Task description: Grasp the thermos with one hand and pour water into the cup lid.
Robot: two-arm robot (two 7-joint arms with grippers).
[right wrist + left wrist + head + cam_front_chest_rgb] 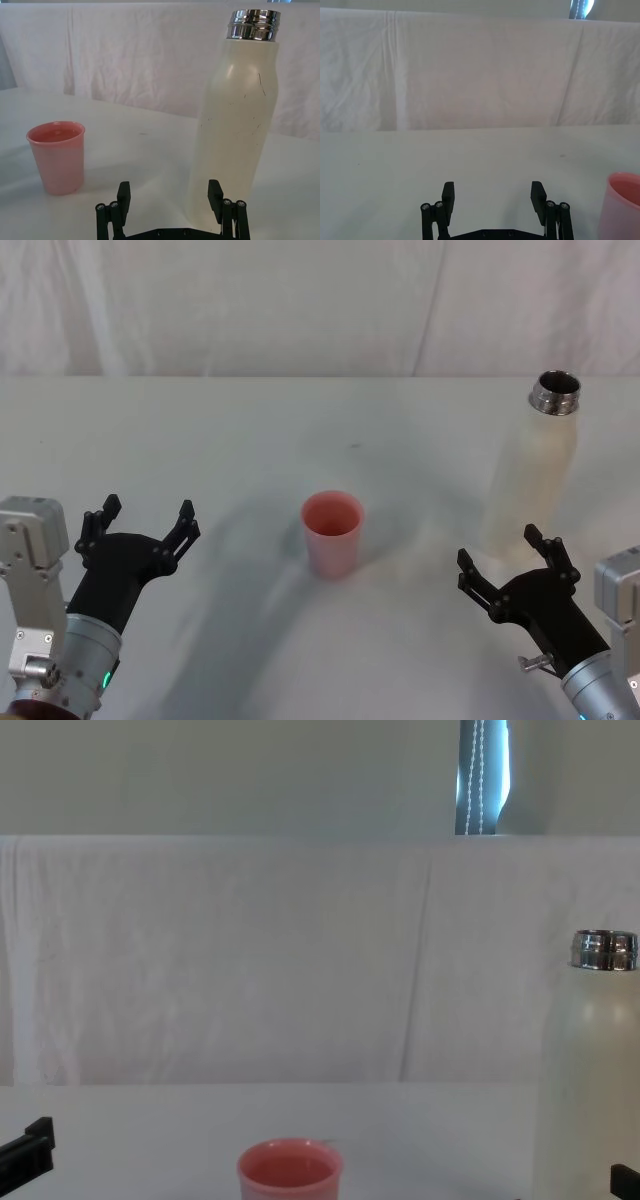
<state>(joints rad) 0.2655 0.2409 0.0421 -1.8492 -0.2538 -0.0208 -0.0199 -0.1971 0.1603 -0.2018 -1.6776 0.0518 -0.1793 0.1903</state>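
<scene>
White cloth-covered table point(200, 430). Thermos point(535, 480) upright at my right, uncapped; cup lid point(332, 535) centre, well apart. Right gripper point(515, 565) spread wide, empty, just short of the thermos base. Left gripper point(140, 525) open, idle. I judge the body rigid, smooth, probably heavy; grip mid-body.

The head view looks down and forward over the white tabletop point(250, 430) toward its far edge and the white cloth backdrop point(300, 300). The chest view sits low, facing that backdrop across the tabletop. Both share the small round pink plastic cup lid point(332, 533) and the tall cream-white matte thermos point(533, 475) with its steel neck. The right wrist view faces the thermos from close by, the cup lid beside it. The left wrist view looks level across the tabletop, catching the cup lid at its edge.
</scene>
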